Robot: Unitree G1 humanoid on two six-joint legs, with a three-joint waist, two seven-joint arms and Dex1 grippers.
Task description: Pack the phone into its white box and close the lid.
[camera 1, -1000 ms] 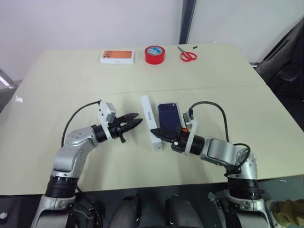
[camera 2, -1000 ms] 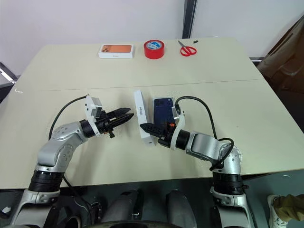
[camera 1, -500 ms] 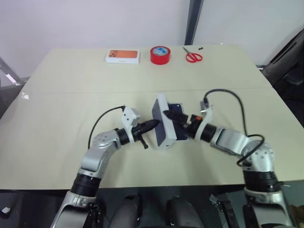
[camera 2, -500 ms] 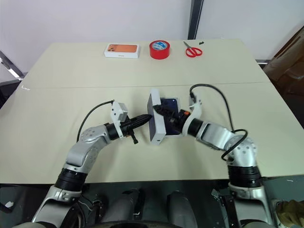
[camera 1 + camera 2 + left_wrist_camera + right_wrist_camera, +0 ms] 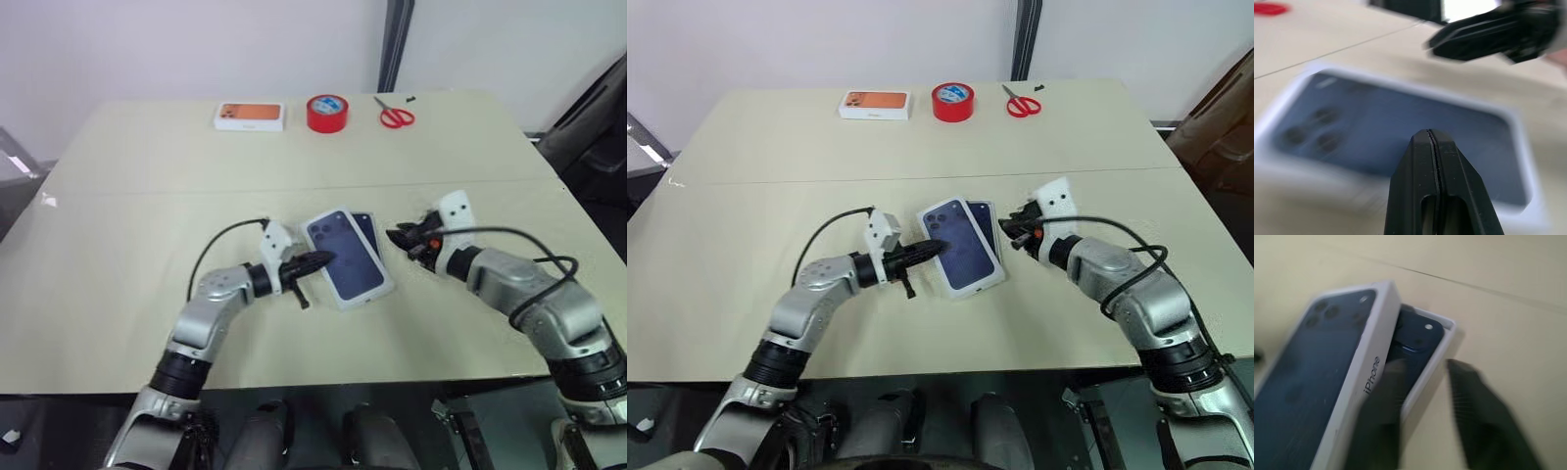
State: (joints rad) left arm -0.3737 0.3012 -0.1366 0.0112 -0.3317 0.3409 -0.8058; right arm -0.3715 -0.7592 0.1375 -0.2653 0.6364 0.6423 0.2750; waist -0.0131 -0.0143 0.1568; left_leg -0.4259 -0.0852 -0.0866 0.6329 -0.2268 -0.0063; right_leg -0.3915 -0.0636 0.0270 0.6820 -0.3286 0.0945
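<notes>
Beige table [image 5: 118,186] first: the left gripper [image 5: 933,249], fingers pressed together, touches the near edge of the lid [image 5: 958,247]. That lid lies crooked over the white box [image 5: 1447,340], with the phone [image 5: 1415,340] peeking out inside. Just right, the right gripper [image 5: 1015,223] has fingers spread, holding nothing. Closing is underway; next the lid needs sliding square and pressing down.

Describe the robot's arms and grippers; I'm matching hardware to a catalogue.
Both arms are silver-grey metal with black joint bands. Each ends in a gripper of two tapered black fingers: the left gripper, the right gripper. A white camera block sits on each wrist, and a black cable loops from it back along the arm.
</notes>
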